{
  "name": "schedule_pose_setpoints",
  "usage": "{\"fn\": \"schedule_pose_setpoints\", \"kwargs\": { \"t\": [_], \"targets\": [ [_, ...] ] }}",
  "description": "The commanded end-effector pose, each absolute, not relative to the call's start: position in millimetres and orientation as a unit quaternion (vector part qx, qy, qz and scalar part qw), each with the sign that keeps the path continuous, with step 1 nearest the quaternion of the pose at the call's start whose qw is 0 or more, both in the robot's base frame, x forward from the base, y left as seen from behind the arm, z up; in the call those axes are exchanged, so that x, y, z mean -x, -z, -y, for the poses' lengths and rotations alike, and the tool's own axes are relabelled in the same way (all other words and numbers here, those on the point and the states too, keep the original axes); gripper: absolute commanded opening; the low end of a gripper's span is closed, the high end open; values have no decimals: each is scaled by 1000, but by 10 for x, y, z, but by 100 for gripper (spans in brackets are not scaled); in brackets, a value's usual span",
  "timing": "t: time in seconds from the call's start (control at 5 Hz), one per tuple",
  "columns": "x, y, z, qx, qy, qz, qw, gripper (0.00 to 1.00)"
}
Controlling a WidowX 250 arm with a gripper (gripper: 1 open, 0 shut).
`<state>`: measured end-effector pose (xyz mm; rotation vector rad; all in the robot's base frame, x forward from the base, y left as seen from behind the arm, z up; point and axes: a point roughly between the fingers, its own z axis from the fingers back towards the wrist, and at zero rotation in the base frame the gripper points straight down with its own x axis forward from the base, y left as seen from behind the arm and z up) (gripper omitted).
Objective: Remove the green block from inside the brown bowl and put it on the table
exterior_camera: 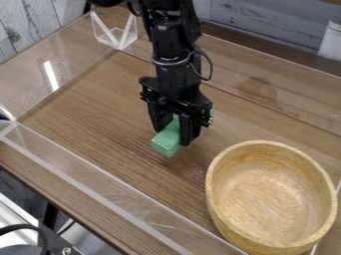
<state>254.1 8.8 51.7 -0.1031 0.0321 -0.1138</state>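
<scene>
We are looking at the gripper (172, 127) pointing straight down, its black jaws closed tight on the green block (167, 140) — a small, smooth, bright-green piece with rounded corners, sitting tilted between the fingers. The block's lower end is hanging at or just above the table (94, 110); we cannot tell whether it is touching. The arm above the gripper is looking matte black, jointed, with a cable running down its side.

Below and to the right of the gripper in the picture, near but apart from it, the brown bowl (272, 195) is resting on the wood — round, shallow, light tan with visible grain and a thick rim. Its inside is showing bare; the block is out of it.

The tabletop is showing a brown wood-grain pattern with a dull sheen, and low clear acrylic walls (80, 194) are edging it, catching pale reflections along their tops. Behind the gripper, past the far wall, we are seeing grey planks and a white object. Near the lower left corner, outside the wall, dark cables are showing beside a pale floor.
</scene>
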Motion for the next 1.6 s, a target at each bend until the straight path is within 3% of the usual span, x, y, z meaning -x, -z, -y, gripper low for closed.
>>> {"fn": "schedule_pose_setpoints", "kwargs": {
  "t": [0.0,0.2,1.4],
  "targets": [
    [-2630,-706,-93,48,59,8,997,100],
    [-2638,-926,-112,48,57,27,997,100],
    [-2506,-620,-87,38,94,1,995,100]
  ]
}}
